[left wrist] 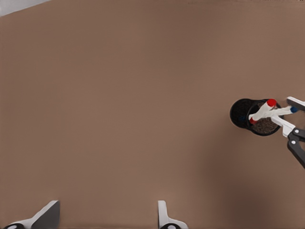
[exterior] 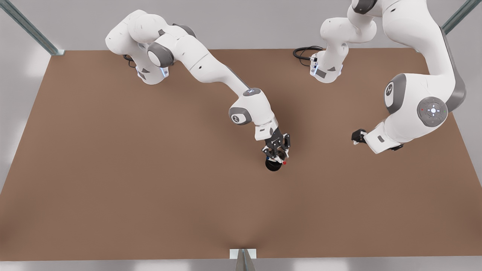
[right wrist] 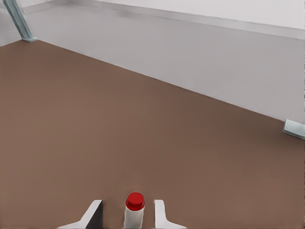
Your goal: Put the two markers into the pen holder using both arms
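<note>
The black pen holder (exterior: 273,166) (left wrist: 261,125) stands mid-table. Both markers lean inside it: the red-capped marker (left wrist: 263,111) (right wrist: 135,210) and the blue-capped marker (left wrist: 282,112), whose caps stick out above the rim. My right gripper (exterior: 276,156) (left wrist: 291,114) (right wrist: 128,215) hangs just over the holder, open, its fingers (right wrist: 94,213) straddling the red cap with a gap on each side. Far off at the front view's right, my left gripper (exterior: 356,137) (left wrist: 106,218) waits above bare table, open with nothing between its fingers (left wrist: 46,215).
The brown table (exterior: 150,169) stretches wide around the holder. The two arm bases (exterior: 152,73) (exterior: 325,71) stand at the far edge, with a black cable (exterior: 303,52) beside one. Metal frame posts (exterior: 30,28) rise at the corners, and a bracket (exterior: 243,254) sits at the near edge.
</note>
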Tool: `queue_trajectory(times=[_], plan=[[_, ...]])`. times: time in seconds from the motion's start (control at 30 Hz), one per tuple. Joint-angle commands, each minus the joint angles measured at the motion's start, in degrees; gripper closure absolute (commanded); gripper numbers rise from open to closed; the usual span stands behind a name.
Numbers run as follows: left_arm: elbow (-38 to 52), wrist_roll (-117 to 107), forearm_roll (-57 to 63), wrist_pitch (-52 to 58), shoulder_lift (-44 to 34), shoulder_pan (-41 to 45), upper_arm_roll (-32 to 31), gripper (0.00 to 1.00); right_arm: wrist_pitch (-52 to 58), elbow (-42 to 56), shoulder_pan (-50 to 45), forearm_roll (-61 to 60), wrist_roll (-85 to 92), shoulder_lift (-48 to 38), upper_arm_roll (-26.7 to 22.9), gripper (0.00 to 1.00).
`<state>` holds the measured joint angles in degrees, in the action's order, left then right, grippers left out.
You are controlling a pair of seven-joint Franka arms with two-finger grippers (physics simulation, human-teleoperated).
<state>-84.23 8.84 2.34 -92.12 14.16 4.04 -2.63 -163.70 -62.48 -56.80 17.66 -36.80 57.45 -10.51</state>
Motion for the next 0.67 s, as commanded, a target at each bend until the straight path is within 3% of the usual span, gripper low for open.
queue_trajectory(times=[0.0,0.1,0.23,0.3,0.33,0.37,0.4,0.43,0.5,0.53,0.63], plan=[[0.0,-10.7,0.0,-0.5,0.0,-0.1,0.0,0.00,-0.1,-0.1,-0.1,0.1,-4.6,-0.1,-0.3,0.00],[0.0,-10.6,0.0,-0.6,0.3,-0.1,0.0,0.00,4.2,0.3,1.5,1.1,-3.9,-2.2,-0.3,0.00],[-0.1,-10.4,-0.1,-0.1,0.3,-0.3,0.0,0.00,56.1,0.3,15.0,-13.7,4.6,-27.1,1.0,0.00],[-0.2,-10.7,-0.3,0.0,0.3,-0.4,0.0,0.00,70.3,0.2,30.2,-18.2,16.2,-34.6,1.1,0.00],[-0.4,-10.7,-0.1,0.0,0.3,0.0,0.0,0.00,73.0,-4.0,41.6,-20.6,25.5,-38.6,5.7,0.00],[-0.2,-10.7,-0.2,0.0,0.6,0.0,0.0,0.00,71.9,-13.8,51.5,-16.2,26.3,-45.2,15.1,0.00],[0.0,-10.5,-0.2,0.0,0.8,0.0,0.0,0.00,70.2,-20.3,54.3,-14.9,26.1,-48.0,18.3,0.00],[0.1,-10.3,-0.1,0.0,0.8,0.0,0.0,0.00,68.4,-25.1,56.1,-14.8,26.6,-49.1,19.7,0.00],[0.2,-10.3,-0.2,0.0,0.9,0.2,-0.1,0.00,69.5,-25.6,56.0,-14.9,36.7,-49.8,17.1,0.00],[0.2,-10.3,-0.2,0.0,0.9,0.1,-0.1,0.00,69.9,-20.8,55.1,-14.8,37.7,-47.1,16.0,0.00],[0.2,-10.3,-0.1,0.0,1.1,0.3,-0.2,0.00,69.0,-19.5,54.4,-14.8,37.1,-44.8,16.2,0.00]])
